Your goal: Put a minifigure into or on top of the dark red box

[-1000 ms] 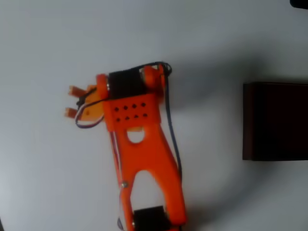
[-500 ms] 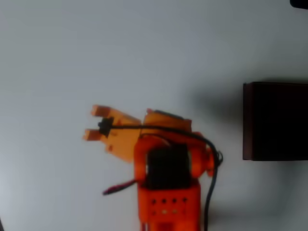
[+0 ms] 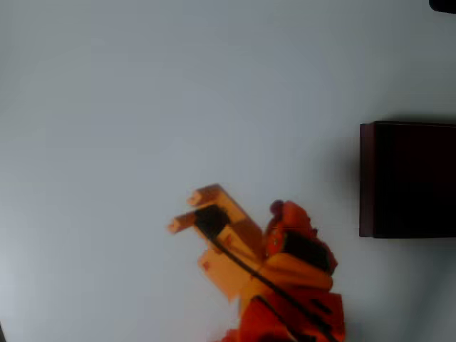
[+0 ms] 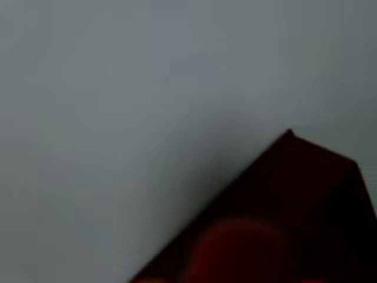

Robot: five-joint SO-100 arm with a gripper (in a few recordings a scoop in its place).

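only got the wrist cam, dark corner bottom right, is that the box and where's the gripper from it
observer: yes, that's the dark red box. In the overhead view it sits at the right edge, and the gripper is apart from it, lower and to the left.
operator: which way are the fingers pointing
observer: up and left in the overhead view, away from the box.
operator: holding anything
observer: cannot tell. The grasp itself can't be made out in either view.

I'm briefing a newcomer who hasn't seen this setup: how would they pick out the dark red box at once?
Start from the plain pale table in the overhead view and look to its right edge. There sits the dark red box, cut off by the frame, well right of the orange arm's pincer. It is the one dark maroon rectangle with a near-black interior.
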